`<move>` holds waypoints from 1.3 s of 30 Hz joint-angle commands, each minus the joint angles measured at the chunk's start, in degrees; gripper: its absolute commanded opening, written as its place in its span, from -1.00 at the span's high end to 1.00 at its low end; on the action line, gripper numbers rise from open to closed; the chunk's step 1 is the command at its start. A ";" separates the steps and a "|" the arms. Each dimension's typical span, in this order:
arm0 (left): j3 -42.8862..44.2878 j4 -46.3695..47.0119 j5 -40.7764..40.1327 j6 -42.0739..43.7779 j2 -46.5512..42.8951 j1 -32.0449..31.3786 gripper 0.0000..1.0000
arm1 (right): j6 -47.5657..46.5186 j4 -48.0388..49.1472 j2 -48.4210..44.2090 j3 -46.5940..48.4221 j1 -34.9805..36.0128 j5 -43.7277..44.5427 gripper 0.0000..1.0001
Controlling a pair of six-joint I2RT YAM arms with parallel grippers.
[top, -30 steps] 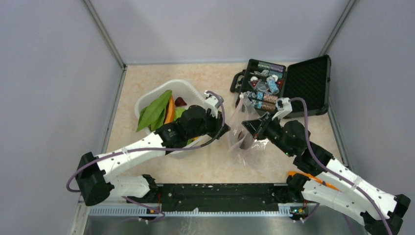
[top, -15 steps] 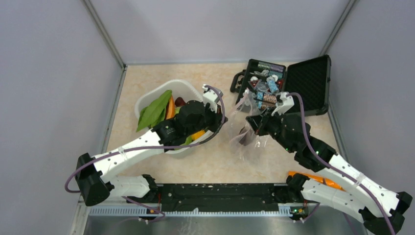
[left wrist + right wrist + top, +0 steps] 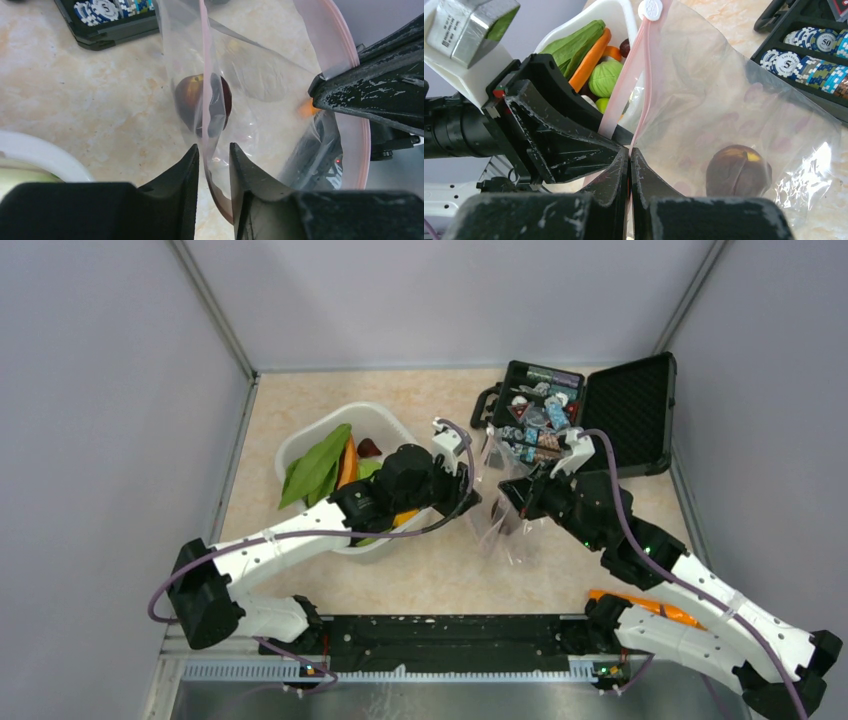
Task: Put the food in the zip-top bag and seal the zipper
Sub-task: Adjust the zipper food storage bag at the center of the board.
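One zip-top bag (image 3: 724, 100) is counted, with one dark purple round piece (image 3: 738, 171) inside it. In the one white tub (image 3: 310, 445) at the left, one orange carrot (image 3: 589, 60), two green cabbages (image 3: 605, 78) and at least two green leafy pieces (image 3: 318, 465) are seen. One black case (image 3: 630, 405) is counted at the far right; its chips (image 3: 819, 40) cannot be counted.

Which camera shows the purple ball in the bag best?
The right wrist view: the purple ball shows whole and close inside the clear bag. The left wrist view has the pink zipper across it. From the top it is a tiny dark spot.
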 commanded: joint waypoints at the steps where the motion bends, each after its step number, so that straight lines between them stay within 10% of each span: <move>1: 2.48 1.84 2.22 -0.63 -0.22 0.52 0.50 | -0.26 1.76 0.03 0.57 -0.09 0.01 1.00; 10: 8.48 -3.51 -6.96 4.12 -2.60 0.61 1.00 | -4.95 -4.83 2.84 7.54 -0.10 5.78 1.00; 20: 24.87 -9.33 2.78 3.79 4.07 0.54 1.00 | -7.07 -17.63 -3.05 18.69 -0.06 20.67 1.00; 27: 33.94 -14.61 8.32 2.27 5.58 0.39 1.00 | -7.31 -17.27 -4.97 23.45 -0.06 8.29 1.00; 39: 20.91 -10.42 4.60 0.41 5.35 1.56 1.00 | -4.82 -15.67 -1.48 15.67 -0.05 12.24 1.00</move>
